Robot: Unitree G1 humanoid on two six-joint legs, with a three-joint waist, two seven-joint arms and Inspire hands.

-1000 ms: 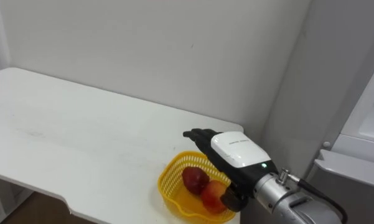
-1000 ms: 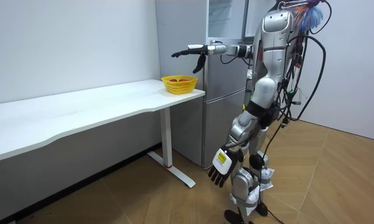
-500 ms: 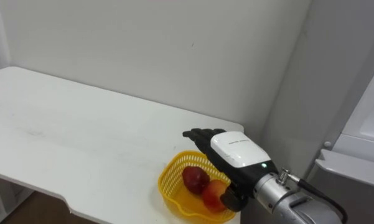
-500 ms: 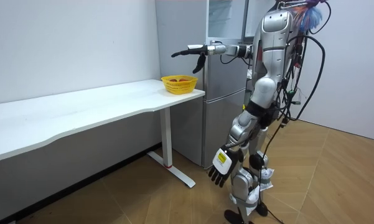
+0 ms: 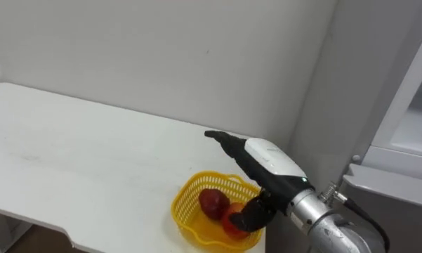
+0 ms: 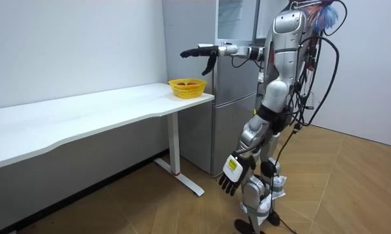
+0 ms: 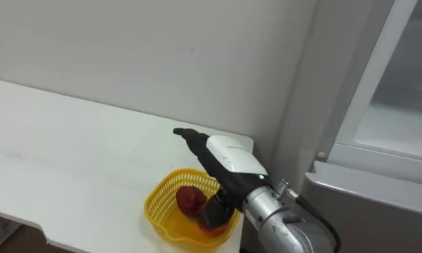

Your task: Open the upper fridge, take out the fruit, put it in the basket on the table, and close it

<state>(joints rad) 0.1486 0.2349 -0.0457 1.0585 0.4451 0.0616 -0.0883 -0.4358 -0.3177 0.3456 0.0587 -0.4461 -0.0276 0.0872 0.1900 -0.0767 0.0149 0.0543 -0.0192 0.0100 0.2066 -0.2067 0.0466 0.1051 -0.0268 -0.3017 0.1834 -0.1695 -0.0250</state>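
Reaching: right hand [image 5: 267,165] hung over yellow basket [image 5: 177,209], fingers straight, empty.
Contents: red fruit [image 5: 213,202] lay inside; white table [image 5: 70,161] beneath.
Idle: left hand [image 6: 231,175] hung low, fingers slack.

I count one yellow basket [image 5: 177,206] at six o'clock, one red fruit [image 5: 211,202], one orange fruit [image 5: 229,222] (two altogether), one tabletop [image 5: 70,161], one fridge [image 5: 340,91].

We're looking at a sparse, lab-like room with a kitchen corner: bare white wall [image 6: 71,45], long white worktop [image 6: 84,114], tall grey fridge [image 6: 231,130] beside it, wood-pattern floor [image 6: 351,188], yellow fruit basket [image 6: 187,87].
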